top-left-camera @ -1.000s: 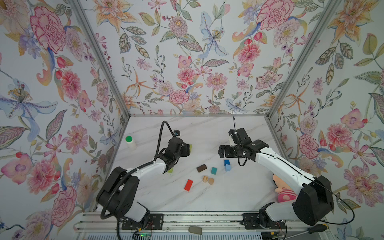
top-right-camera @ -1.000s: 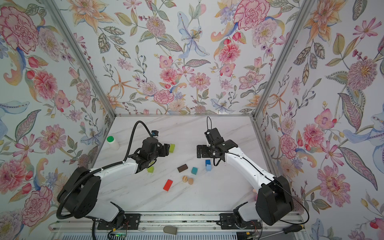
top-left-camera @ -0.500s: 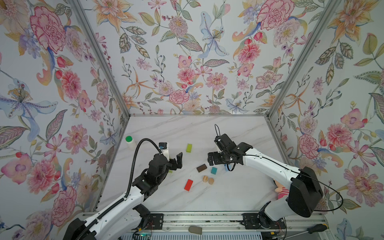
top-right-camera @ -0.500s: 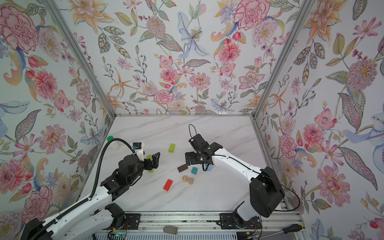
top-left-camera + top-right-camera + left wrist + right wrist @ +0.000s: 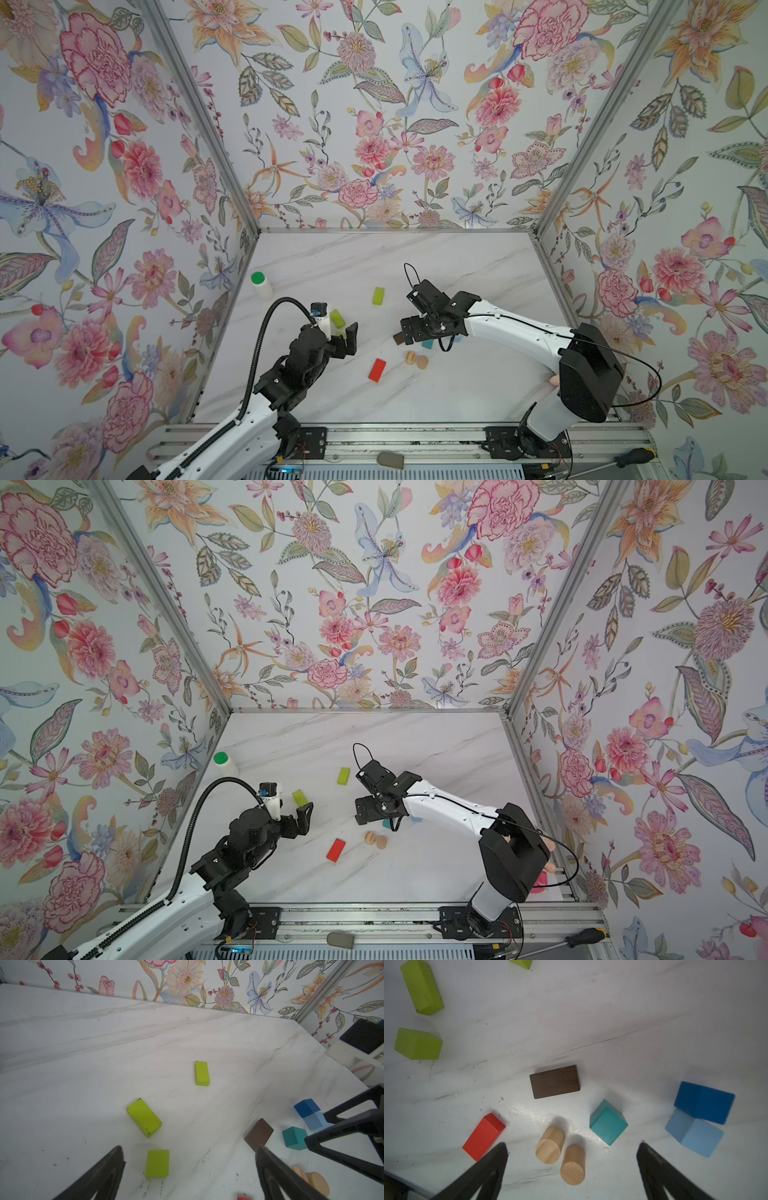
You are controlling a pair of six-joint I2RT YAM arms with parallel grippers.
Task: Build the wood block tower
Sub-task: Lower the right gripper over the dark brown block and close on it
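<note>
The wood blocks lie loose on the marble table (image 5: 478, 395); no tower stands. Three yellow-green blocks (image 5: 202, 1073) (image 5: 143, 1118) (image 5: 157, 1163) lie ahead of my left gripper (image 5: 189, 1153), which hangs open and empty above the nearest one. My right gripper (image 5: 572, 1144) is open and empty above two tan cylinders (image 5: 550, 1145) (image 5: 573, 1164). Around them lie a red block (image 5: 483, 1136), a dark brown block (image 5: 554, 1081) and a teal cube (image 5: 608, 1122). A dark blue cube (image 5: 704, 1102) touches a light blue cube (image 5: 694, 1133). In both top views the right gripper (image 5: 409, 332) partly covers the brown block.
A white bottle with a green cap (image 5: 262, 286) stands at the back left by the wall. A pink plush doll (image 5: 540, 881) shows behind the right arm's base. A screwdriver (image 5: 631, 457) lies on the front rail. Flowered walls close three sides.
My left gripper has opened wide and drawn back toward the front, away from the far yellow-green block. My right gripper has moved left and nearer, over the brown block.
</note>
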